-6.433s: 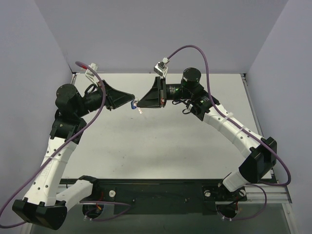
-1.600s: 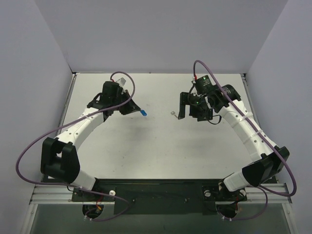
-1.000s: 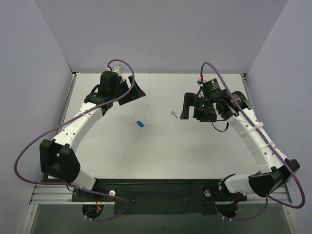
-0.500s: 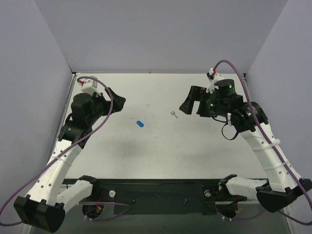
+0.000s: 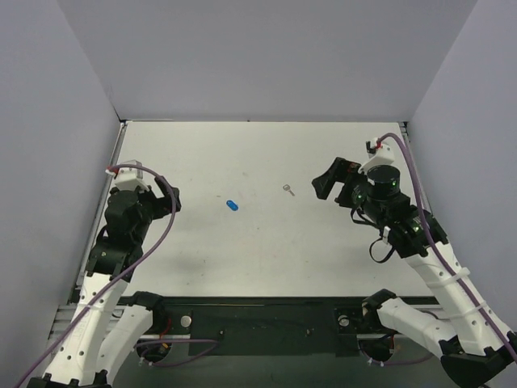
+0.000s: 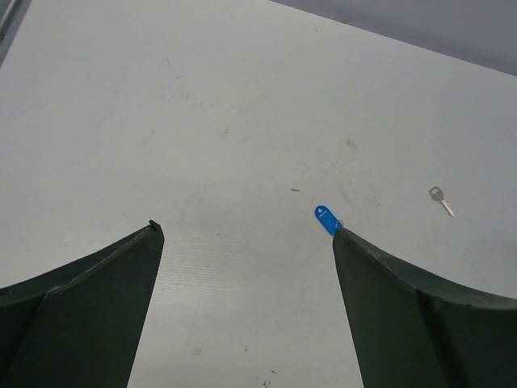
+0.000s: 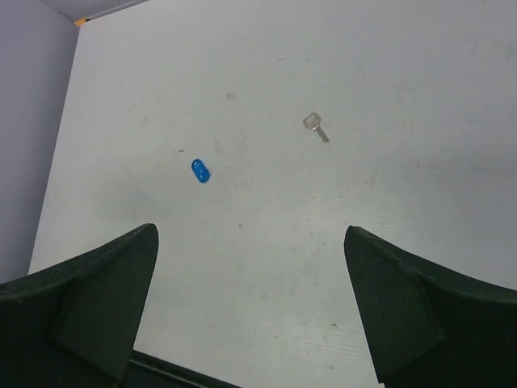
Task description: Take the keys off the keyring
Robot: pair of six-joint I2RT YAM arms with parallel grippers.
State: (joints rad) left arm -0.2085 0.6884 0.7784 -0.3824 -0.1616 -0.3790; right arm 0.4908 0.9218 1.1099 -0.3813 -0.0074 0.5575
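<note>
Both arms have backed off since earlier; left gripper (image 6: 246,234) and right gripper (image 7: 250,230) wide open, empty. Key (image 5: 288,190) and blue tag (image 5: 233,204) lie apart between them. Can't make out the ring.

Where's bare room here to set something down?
Bare: the far strip between back wall and key, and the near middle between left arm and right arm. Crowded: the side edges by the arms; blue tag and key lie mid-table.

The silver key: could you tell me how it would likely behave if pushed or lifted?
The key looks thin and lies flat on the table, so it would probably slide rather than roll when pushed. Being tiny metal, it is likely stiff and light.
</note>
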